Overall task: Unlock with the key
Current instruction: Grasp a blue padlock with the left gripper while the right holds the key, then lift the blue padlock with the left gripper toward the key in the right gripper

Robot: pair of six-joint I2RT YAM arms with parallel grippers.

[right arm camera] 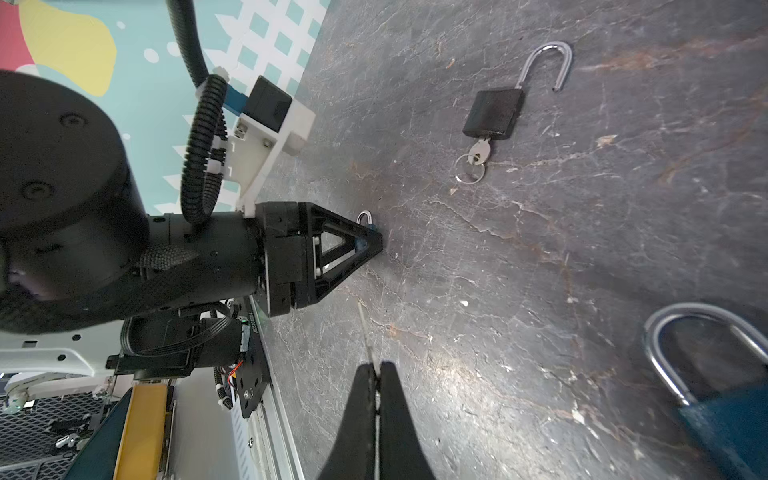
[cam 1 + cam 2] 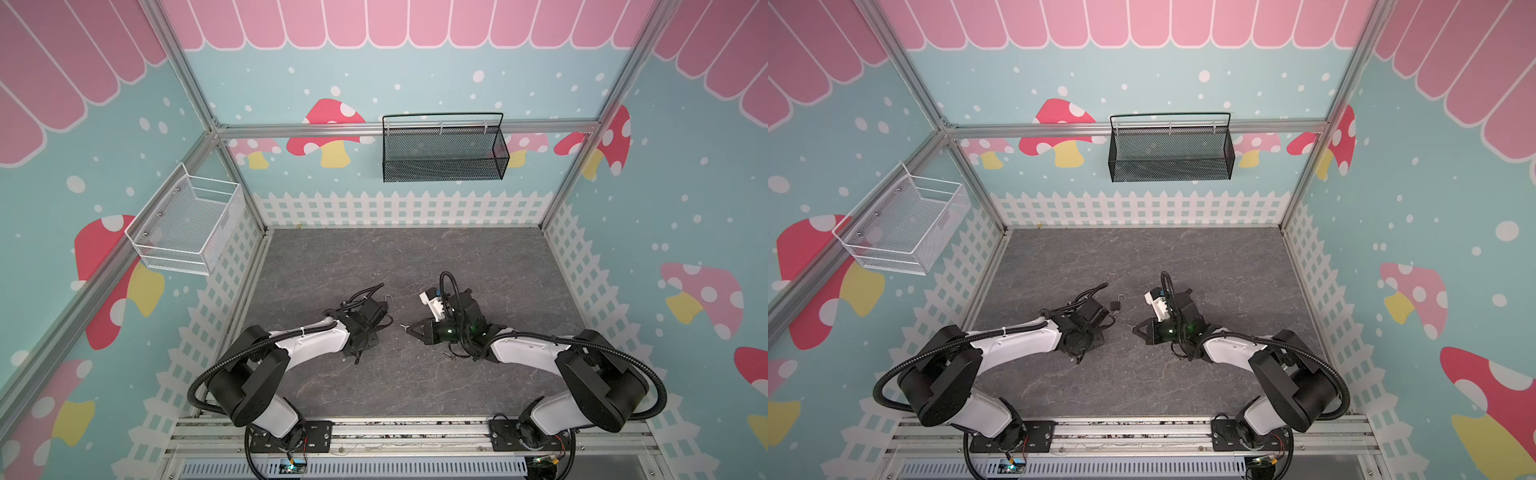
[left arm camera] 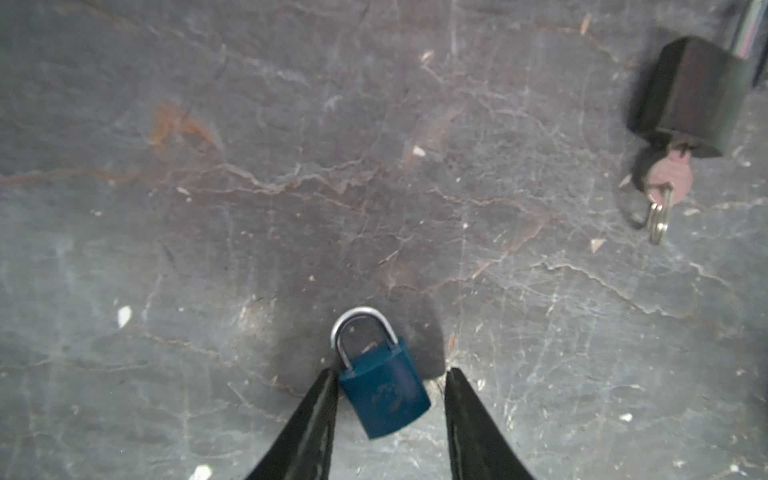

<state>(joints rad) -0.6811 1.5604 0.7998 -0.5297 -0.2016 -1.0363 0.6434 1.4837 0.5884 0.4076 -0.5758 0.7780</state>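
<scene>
A small blue padlock [image 3: 384, 395] with its shackle shut lies on the grey floor between the fingers of my left gripper [image 3: 390, 371]. One finger [image 3: 320, 399] touches the lock's side; the other finger stands a little apart from it, so the gripper is open. The right wrist view shows the same left gripper [image 1: 372, 237] pointing down at the floor with that lock at its tips. My right gripper [image 1: 376, 366] is shut on a thin silver key [image 1: 365, 332] whose blade sticks out ahead of the tips. In a top view the right gripper [image 2: 409, 328] points toward the left arm.
A black padlock [image 1: 492, 112] lies with its shackle swung open and a ringed key [image 1: 480, 153] in its keyhole. Another blue padlock [image 1: 731, 419] lies close to the right wrist camera. A white wire basket [image 2: 187, 224] and a black mesh basket [image 2: 444, 149] hang on the walls.
</scene>
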